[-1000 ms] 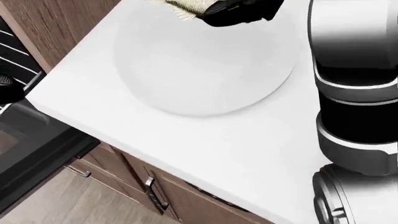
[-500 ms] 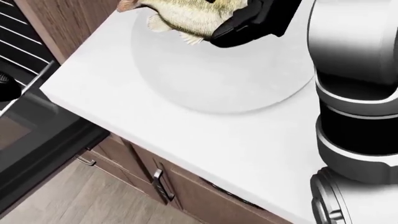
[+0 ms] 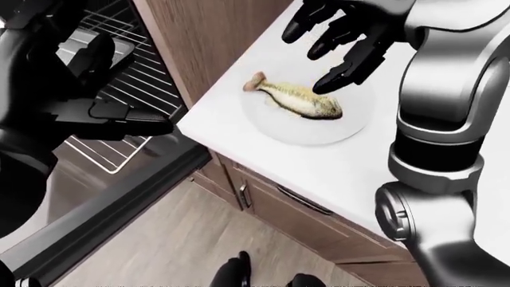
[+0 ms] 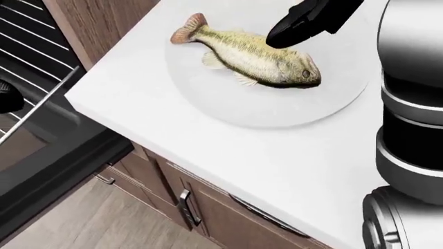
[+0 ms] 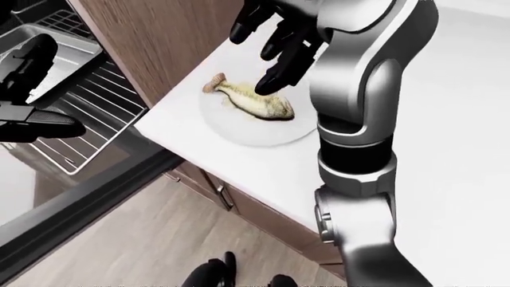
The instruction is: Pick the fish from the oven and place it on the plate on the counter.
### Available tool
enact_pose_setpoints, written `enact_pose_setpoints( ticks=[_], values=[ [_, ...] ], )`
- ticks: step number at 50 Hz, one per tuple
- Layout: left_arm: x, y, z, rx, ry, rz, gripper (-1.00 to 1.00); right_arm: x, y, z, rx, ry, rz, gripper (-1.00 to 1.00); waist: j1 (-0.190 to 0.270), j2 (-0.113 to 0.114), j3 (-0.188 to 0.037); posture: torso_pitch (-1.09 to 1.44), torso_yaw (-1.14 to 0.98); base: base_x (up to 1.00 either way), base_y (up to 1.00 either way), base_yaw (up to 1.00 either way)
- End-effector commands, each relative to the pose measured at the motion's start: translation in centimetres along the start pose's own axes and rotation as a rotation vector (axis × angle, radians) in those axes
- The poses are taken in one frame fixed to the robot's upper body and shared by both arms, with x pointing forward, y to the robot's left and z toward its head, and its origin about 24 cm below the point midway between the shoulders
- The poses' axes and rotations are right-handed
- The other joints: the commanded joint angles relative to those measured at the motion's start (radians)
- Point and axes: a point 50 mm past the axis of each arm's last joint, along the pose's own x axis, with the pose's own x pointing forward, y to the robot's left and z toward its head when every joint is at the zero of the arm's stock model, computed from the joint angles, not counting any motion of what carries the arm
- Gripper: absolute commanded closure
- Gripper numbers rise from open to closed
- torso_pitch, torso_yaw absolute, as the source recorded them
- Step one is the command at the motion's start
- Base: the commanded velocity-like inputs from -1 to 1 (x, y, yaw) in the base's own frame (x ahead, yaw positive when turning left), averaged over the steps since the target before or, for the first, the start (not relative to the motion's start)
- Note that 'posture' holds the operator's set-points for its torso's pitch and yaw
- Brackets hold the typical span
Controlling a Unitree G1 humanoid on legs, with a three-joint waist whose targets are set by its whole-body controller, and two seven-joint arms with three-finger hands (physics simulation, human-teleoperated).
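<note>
The fish (image 4: 253, 54) lies flat on the white plate (image 4: 228, 106) on the white counter, tail toward the view's upper left, head toward the right. My right hand (image 3: 339, 39) is open just above the fish, fingers spread, one fingertip (image 4: 280, 36) close over its back. I cannot tell if it touches. My left hand (image 3: 76, 57) is at the left over the open oven's wire rack (image 3: 119, 89), fingers open and holding nothing.
The open oven door (image 3: 103, 209) juts out low at the left. Wooden cabinet drawers with handles (image 4: 187, 207) sit under the counter edge. My right arm (image 3: 442, 119) rises along the right side. My feet (image 3: 239, 275) show on the wood floor.
The fish has come down onto the plate and my right hand has opened off it. The head view has shifted, so the plate sits further right.
</note>
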Motion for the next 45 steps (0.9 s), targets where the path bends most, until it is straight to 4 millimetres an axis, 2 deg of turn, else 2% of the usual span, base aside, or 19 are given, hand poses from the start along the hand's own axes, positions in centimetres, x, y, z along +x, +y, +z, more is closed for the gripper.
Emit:
enact_pose_setpoints(
  ticks=[1, 8, 13, 18, 24, 25, 28, 33, 39, 41, 45],
  values=[
    [-0.3, 0.4, 1.1, -0.001, -0.066, 0.024, -1.0, -1.2, -1.1, 1.0, -0.028, -0.035, -0.064, -0.34, -0.004, 0.007, -0.036, 0.47, 0.0, 0.0, 0.0, 0.0],
    [-0.4, 0.9, 2.0, -0.001, -0.077, 0.034, -1.0, -3.6, -3.2, 1.1, -0.04, -0.05, -0.111, -0.29, -0.007, 0.019, -0.016, 0.47, 0.0, 0.0, 0.0, 0.0],
    [-0.9, 1.9, 3.1, -0.006, -0.093, 0.058, -1.0, -7.2, -4.4, -0.2, -0.038, -0.059, -0.168, -0.31, -0.01, 0.022, 0.0, 0.47, 0.0, 0.0, 0.0, 0.0],
    [-2.1, 3.3, 5.1, -0.02, -0.12, 0.09, -1.0, -11.4, -5.8, -2.1, -0.039, -0.043, -0.237, -0.33, -0.009, 0.02, 0.011, 0.47, 0.0, 0.0, 0.0, 0.0],
    [-4.0, 4.6, 6.9, -0.025, -0.157, 0.122, -1.0, -16.3, -7.7, -3.6, 0.009, -0.043, -0.352, -0.49, -0.005, 0.016, 0.03, 0.47, 0.0, 0.0, 0.0, 0.0],
    [-4.3, 4.8, 6.9, -0.028, -0.161, 0.127, -1.0, -16.9, -7.8, -3.8, 0.017, -0.044, -0.364, -0.6, -0.004, 0.015, 0.032, 0.47, 0.0, 0.0, 0.0, 0.0],
    [-5.1, 5.7, 7.4, -0.041, -0.181, 0.157, -1.0, -18.8, -8.1, -4.4, 0.04, -0.053, -0.418, -1.0, 0.001, 0.011, 0.036, 0.47, 0.0, 0.0, 0.0, 0.0],
    [-7.1, 7.0, 9.2, -0.051, -0.242, 0.21, -1.0, -22.1, -8.9, -4.5, 0.056, -0.079, -0.517, -1.0, 0.008, 0.003, 0.046, 0.47, 0.0, 0.0, 0.0, 0.0],
    [-9.8, 8.6, 11.0, -0.059, -0.322, 0.328, -1.0, -25.3, -8.9, -4.2, 0.044, -0.105, -0.617, -1.0, 0.019, -0.018, 0.062, 0.47, 0.0, 0.0, 0.0, 0.0],
    [-10.5, 9.0, 11.2, -0.066, -0.342, 0.364, -1.0, -25.9, -8.7, -4.0, 0.041, -0.129, -0.668, -1.0, 0.023, -0.027, 0.067, 0.47, 0.0, 0.0, 0.0, 0.0],
    [-11.6, 9.9, 10.4, -0.102, -0.376, 0.486, -1.0, -28.0, -9.5, -3.3, 0.049, -0.21, -0.859, -1.0, 0.029, -0.042, 0.071, 0.47, 0.0, 0.0, 0.0, 0.0]
  ],
)
